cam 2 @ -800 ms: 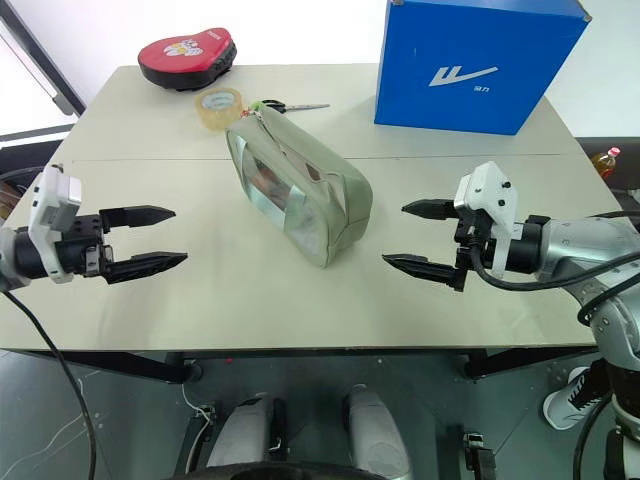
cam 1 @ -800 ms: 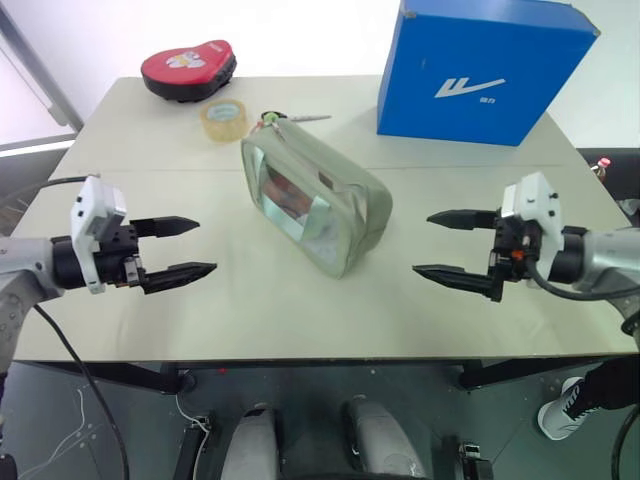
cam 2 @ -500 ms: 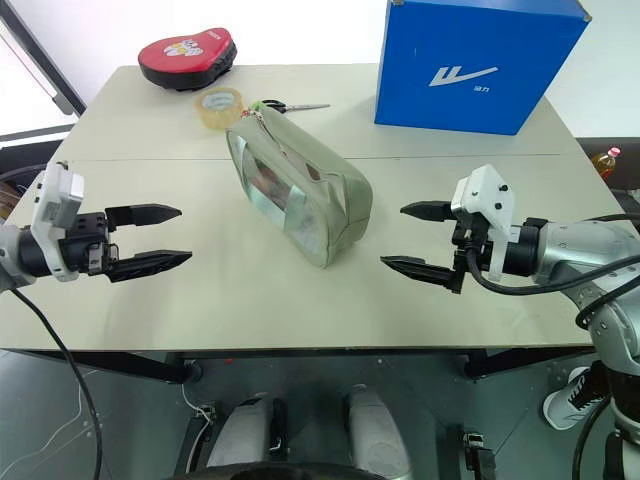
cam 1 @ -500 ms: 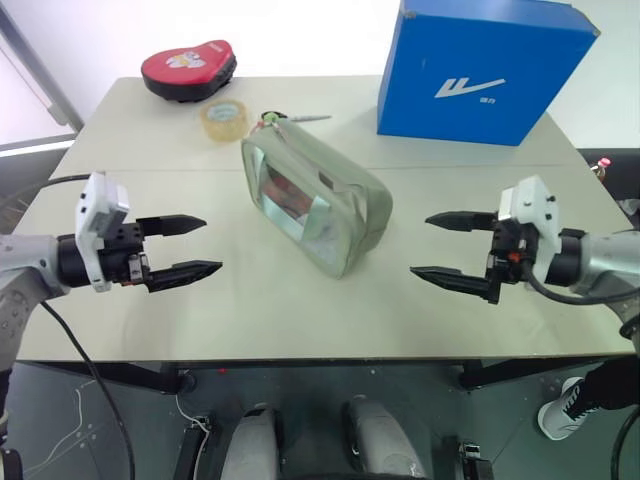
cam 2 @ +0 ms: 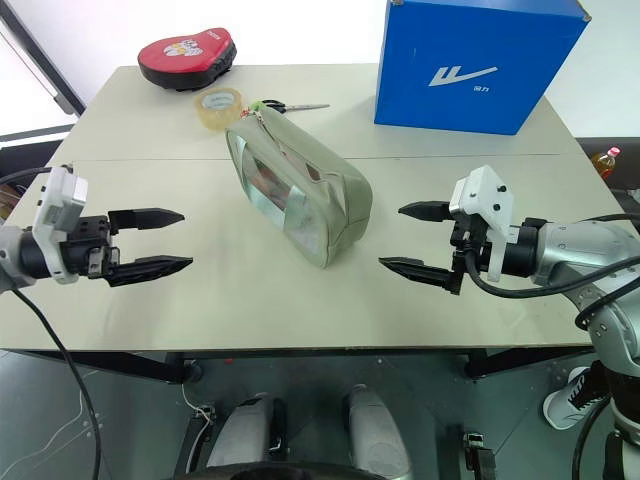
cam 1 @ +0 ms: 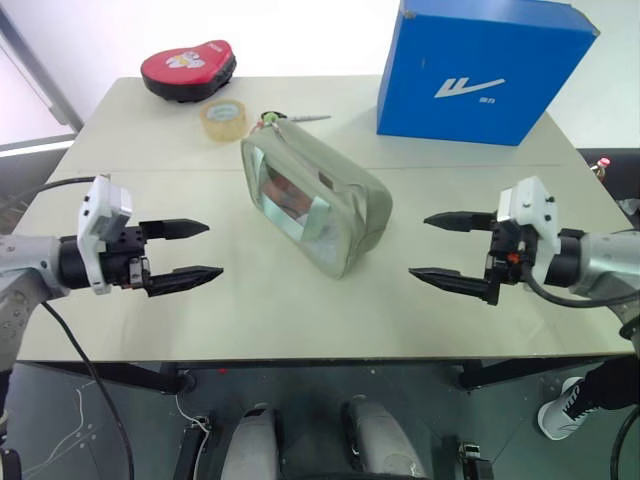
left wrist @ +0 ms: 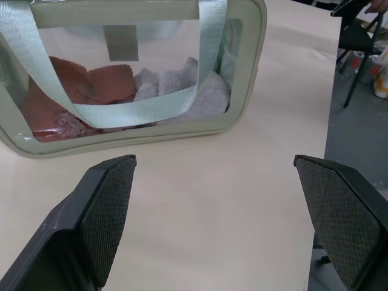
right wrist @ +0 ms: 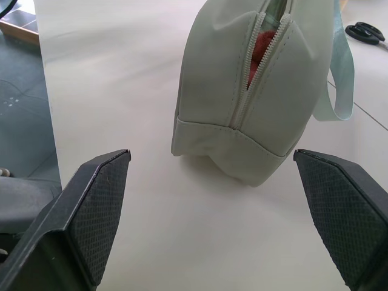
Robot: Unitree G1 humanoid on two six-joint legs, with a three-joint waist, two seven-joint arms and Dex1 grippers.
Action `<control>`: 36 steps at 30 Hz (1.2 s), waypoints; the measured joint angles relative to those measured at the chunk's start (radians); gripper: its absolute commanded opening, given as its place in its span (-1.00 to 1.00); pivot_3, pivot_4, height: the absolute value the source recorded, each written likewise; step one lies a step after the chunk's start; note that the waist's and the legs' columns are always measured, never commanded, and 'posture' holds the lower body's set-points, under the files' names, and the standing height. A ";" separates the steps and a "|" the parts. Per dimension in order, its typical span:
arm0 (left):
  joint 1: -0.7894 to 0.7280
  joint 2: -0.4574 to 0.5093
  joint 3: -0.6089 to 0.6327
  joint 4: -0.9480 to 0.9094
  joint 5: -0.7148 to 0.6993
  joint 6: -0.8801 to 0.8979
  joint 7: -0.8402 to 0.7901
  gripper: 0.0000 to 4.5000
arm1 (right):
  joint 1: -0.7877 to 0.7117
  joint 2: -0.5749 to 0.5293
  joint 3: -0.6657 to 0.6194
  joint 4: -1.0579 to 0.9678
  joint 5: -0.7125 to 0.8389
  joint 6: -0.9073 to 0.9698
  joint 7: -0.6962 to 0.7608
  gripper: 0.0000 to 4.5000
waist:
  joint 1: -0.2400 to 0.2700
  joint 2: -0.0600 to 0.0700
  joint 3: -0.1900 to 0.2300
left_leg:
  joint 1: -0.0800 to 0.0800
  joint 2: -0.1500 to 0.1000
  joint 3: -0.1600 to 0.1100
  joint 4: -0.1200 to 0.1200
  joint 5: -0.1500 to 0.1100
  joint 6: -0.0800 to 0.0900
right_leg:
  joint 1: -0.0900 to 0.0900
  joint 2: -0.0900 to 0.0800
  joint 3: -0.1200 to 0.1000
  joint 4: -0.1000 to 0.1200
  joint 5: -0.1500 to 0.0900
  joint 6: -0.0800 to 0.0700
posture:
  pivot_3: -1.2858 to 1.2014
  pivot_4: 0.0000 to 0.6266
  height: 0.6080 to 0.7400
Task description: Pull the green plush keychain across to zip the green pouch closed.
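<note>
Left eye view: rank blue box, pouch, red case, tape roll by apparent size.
1. Blue box
2. Pouch
3. Red case
4. Tape roll
The case lies farther from the camera, so it may look smaller.

A pale beige table (cam 1: 120,120) stands on a dark grey floor (cam 1: 120,430), with a bright white wall (cam 1: 300,30) behind it.

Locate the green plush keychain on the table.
The green plush keychain sits at the green pouch's far end, beside the scissors and the tape roll.
</note>
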 measured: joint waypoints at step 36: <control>-0.137 -0.035 -0.135 0.110 0.057 -0.039 -0.046 0.97 | -1.012 0.568 0.558 0.489 -0.080 0.642 -0.508 1.00 | -0.023 0.000 0.000 | -0.006 0.001 0.000 0.000 0.001 -0.001 | -0.009 -0.002 0.000 0.002 0.000 0.000 | 0.03 -0.52 0.96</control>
